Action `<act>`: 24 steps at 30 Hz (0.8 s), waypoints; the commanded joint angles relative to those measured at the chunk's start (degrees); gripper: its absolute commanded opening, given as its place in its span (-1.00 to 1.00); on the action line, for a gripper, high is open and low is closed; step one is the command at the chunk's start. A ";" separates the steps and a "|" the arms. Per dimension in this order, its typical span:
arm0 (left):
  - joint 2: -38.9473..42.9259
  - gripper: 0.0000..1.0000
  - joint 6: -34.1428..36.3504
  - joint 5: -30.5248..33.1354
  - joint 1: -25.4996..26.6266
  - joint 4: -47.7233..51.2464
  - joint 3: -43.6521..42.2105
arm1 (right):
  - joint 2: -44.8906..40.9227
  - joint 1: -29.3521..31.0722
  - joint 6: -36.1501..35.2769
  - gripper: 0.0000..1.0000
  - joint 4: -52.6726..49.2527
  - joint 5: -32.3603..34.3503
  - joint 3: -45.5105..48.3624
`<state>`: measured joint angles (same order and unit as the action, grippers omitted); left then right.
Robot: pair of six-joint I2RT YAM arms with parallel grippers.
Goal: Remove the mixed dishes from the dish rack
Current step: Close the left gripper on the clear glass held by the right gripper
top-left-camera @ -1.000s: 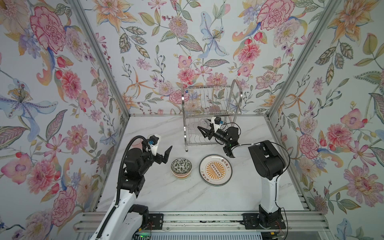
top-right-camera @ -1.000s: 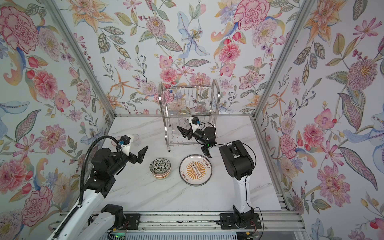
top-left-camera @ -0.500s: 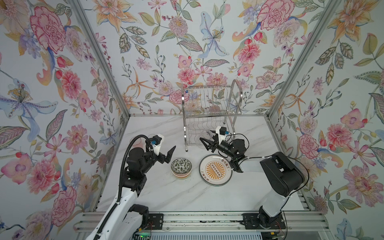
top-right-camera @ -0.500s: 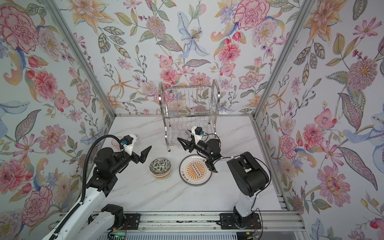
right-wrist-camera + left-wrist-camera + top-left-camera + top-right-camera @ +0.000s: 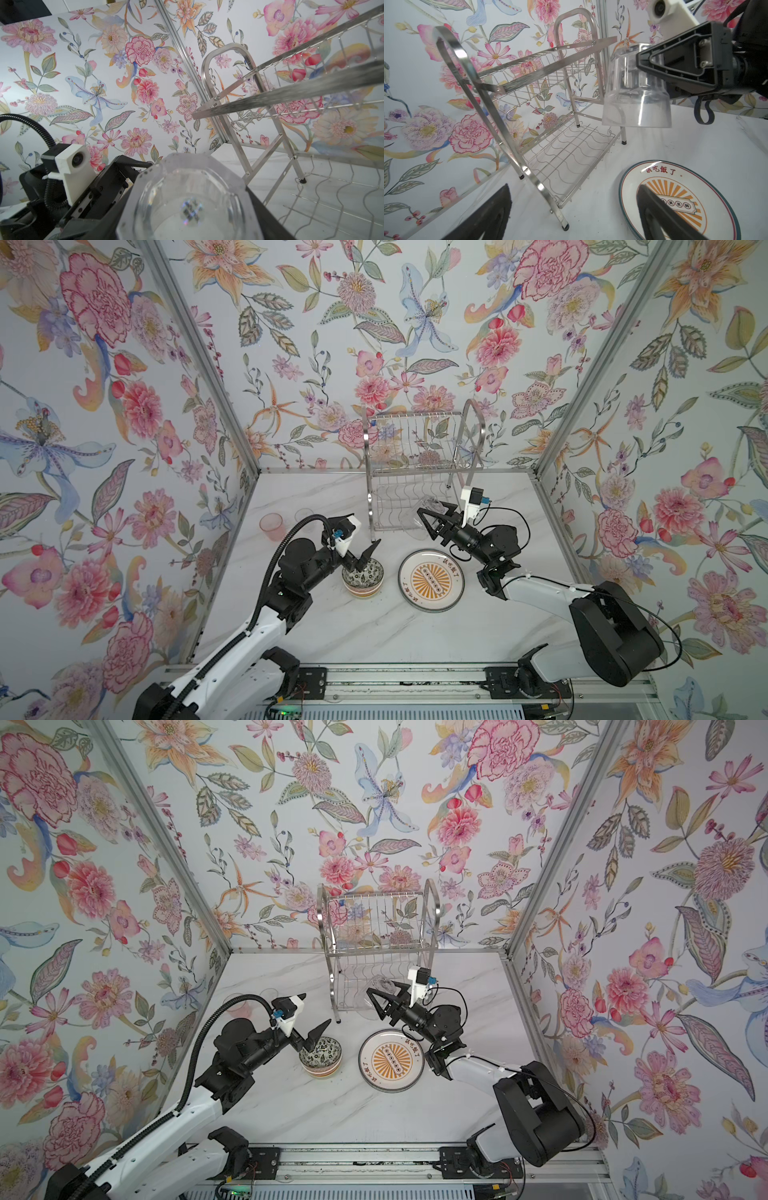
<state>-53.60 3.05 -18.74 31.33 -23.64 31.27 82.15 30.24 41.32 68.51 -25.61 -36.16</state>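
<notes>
The right hand point(image 5: 432, 516) is pinching a small clear cup point(image 5: 635, 89). The cup is upside down, and the fingers press on its sides. It hangs in the air in front of the upper shelf of the tall shiny steel wire dish rack point(image 5: 415, 456) and does not touch it.

The cup looks light and stiff. Its wall is smooth, so I think it could slip, and it might crack if it fell. A hold across the sides, up near its thick base, looks like the safe place.

The left hand point(image 5: 368, 555) is spread wide with nothing in it. It is well above the round bowl with a black-and-white pattern point(image 5: 363, 577). Near the bowl lies a white plate with an orange sunburst and a dark rim point(image 5: 431, 580). By the left wall stand a pink see-through cup point(image 5: 272, 526) and a second clear cup point(image 5: 303, 514), close together.

All of them sit on the white marble-look desk point(image 5: 374, 635). It is flat and smooth, so a cup should stand well but could slide. Both rack shelves look bare. Flowery walls close in three sides, and the rack stands near the back one.
</notes>
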 commanded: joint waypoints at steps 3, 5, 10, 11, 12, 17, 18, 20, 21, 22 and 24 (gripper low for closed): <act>-6.91 0.79 7.89 5.28 6.52 -4.02 5.23 | -0.99 -0.40 17.57 -1.00 -8.72 -0.61 -5.07; -9.71 0.77 10.57 6.11 7.83 -2.35 7.51 | -0.57 -0.44 21.19 -1.00 -8.59 -0.85 -5.56; -14.42 0.62 11.63 8.19 8.75 -8.73 8.47 | 0.61 -0.44 27.06 -1.00 -7.43 -0.68 -5.78; -15.02 0.60 11.27 8.11 8.83 -10.50 8.38 | 0.84 -0.44 27.96 -1.00 -7.27 -0.70 -5.64; -15.69 0.57 10.93 7.90 8.92 -12.27 8.42 | 0.98 -0.44 28.95 -1.00 -7.08 -0.52 -5.46; -19.43 0.47 10.16 6.82 9.01 -16.45 9.63 | 1.09 -0.18 31.80 -1.00 -6.02 0.50 -4.19; -20.26 0.45 10.14 6.42 9.01 -16.95 9.94 | 0.95 -0.09 31.72 -1.00 -6.21 0.69 -4.09; -21.62 0.40 9.38 5.49 9.04 -18.19 10.54 | 0.82 -0.05 31.59 -1.00 -6.44 0.73 -4.09; -22.30 0.37 9.10 5.05 9.01 -18.79 10.82 | 0.68 -0.01 31.32 -1.00 -6.48 0.80 -4.01; -23.01 0.33 8.71 4.71 9.05 -19.43 11.13 | 0.56 0.08 31.26 -1.00 -6.61 0.95 -3.92; -24.09 0.19 8.14 4.51 9.08 -20.56 11.57 | 0.39 0.17 31.20 -1.00 -6.55 1.25 -3.53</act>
<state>-76.44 12.16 -12.80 39.77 -39.55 40.60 83.22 30.15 71.50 60.16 -25.08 -40.12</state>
